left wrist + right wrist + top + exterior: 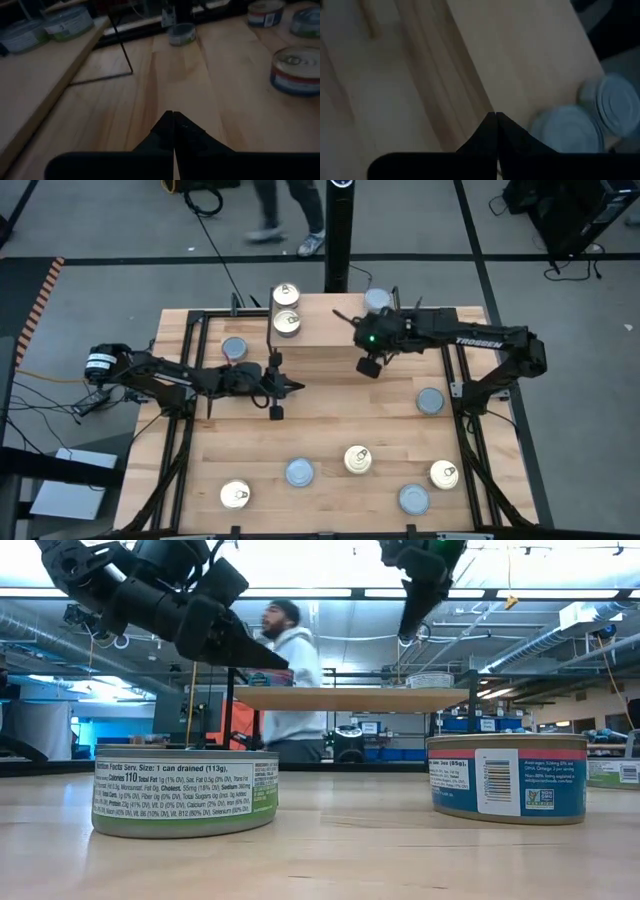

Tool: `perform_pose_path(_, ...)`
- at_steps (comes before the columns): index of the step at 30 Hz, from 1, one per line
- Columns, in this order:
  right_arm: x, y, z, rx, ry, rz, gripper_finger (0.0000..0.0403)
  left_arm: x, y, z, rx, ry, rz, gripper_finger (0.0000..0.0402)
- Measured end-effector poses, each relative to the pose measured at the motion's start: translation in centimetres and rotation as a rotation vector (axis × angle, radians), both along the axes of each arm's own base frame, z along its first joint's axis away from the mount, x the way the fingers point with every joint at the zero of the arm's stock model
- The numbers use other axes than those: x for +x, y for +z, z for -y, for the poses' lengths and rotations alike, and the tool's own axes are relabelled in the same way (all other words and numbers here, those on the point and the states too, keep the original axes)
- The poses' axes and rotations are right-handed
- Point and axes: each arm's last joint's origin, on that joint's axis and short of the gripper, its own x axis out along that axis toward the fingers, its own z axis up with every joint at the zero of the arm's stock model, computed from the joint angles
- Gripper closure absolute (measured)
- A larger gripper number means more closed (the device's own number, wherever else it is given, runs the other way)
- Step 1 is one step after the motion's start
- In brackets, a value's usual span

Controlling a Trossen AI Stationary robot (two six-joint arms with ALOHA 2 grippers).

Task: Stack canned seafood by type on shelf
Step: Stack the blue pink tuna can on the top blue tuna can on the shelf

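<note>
Up on the shelf [330,330] we see two gold-topped tins [286,310] at one end, blue-grey tins [580,125] at the other. We spot right gripper [352,320] above it, left gripper [297,387] beside it, both pinched closed, empty. Seven tins [357,459] dot the tabletop [330,430].

tins [358,459]: pale gold or blue-grey tops | near tin [185,792]: white and green label, black print | other tin [507,778]: blue label, pink band | shelf [330,320]: light wood, black legs | arms: dark
</note>
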Motion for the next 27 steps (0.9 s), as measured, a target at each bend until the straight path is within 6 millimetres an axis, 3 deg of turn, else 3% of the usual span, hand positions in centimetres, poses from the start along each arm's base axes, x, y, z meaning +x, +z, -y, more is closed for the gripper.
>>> perform_pose_path(7,1.9,-3.4,-2.9,-0.014,0.101,0.113,0.0398,-0.3,0.5,0.7,-0.012,-0.059,0.008,0.0399)
perform_pose_path(15,2.5,-8.2,-7.1,0.021,0.186,0.234,0.0398,-0.4,0.8,1.2,-0.017,-0.124,0.027,0.0399)
perform_pose_path(27,2.0,-10.9,-10.5,0.052,0.274,0.315,0.0394,-0.5,0.9,1.3,-0.069,-0.16,0.024,0.0399)
